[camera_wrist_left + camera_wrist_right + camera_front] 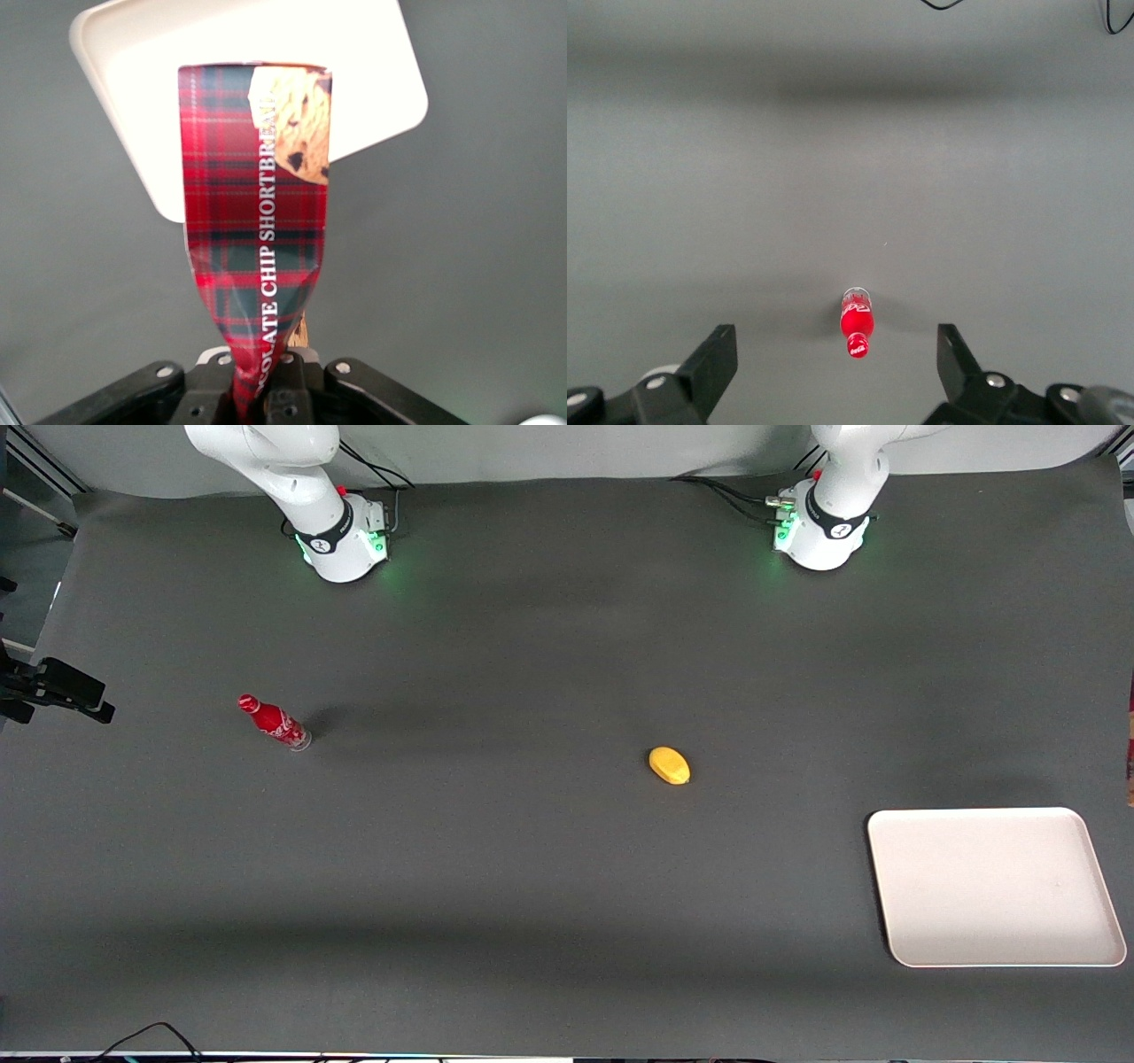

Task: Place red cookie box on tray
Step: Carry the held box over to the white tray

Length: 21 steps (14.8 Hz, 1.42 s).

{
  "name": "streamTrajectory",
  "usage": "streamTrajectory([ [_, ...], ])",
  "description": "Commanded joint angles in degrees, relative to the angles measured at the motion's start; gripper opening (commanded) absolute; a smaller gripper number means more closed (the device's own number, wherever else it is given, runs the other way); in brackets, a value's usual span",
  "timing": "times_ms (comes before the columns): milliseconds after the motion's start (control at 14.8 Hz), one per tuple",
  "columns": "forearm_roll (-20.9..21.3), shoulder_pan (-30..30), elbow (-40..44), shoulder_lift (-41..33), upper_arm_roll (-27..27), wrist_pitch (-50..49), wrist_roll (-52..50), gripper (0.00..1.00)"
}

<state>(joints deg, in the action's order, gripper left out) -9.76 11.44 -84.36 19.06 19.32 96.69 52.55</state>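
**Tartan carton clamped in my jaws, hanging above the tray**

My gripper (266, 390) is squeezing one end of the red cookie box (255, 221), a long slim dark-red tartan carton with white lettering along its side and a chocolate-chip cookie printed at its free end. My jaws are pressing together on the cardboard, and the carton is pinching narrow where I am gripping it. The box is pointing straight away from my jaws, clear of the table, and its free end is hanging over the tray (372, 62), a large flat cream-white rectangle with rounded corners and a low rim, lying on the dark grey table (478, 283). Farther out, toward the parked arm's end, a small yellow oval object (669, 765) is lying on the table, and farther still a small red bottle (274, 722) is standing.
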Motion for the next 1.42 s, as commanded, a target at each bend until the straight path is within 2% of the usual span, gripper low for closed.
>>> streamTrajectory([
  [0,0.18,-0.72,12.69,7.81,0.54,-0.62,-14.37,0.0],
  [203,0.09,-0.46,24.47,17.91,0.8,-0.45,-20.27,0.0],
  [339,0.0,-0.37,29.24,23.63,0.8,2.08,-24.05,0.0],
  [678,-0.44,-0.02,30.92,32.43,-2.0,15.79,-26.62,0.0],
  [1017,-0.52,0.77,31.1,38.94,-2.1,23.79,-21.19,0.0],
  [1356,-0.52,1.74,29.61,40.79,-1.83,26.01,-16.43,0.0],
])
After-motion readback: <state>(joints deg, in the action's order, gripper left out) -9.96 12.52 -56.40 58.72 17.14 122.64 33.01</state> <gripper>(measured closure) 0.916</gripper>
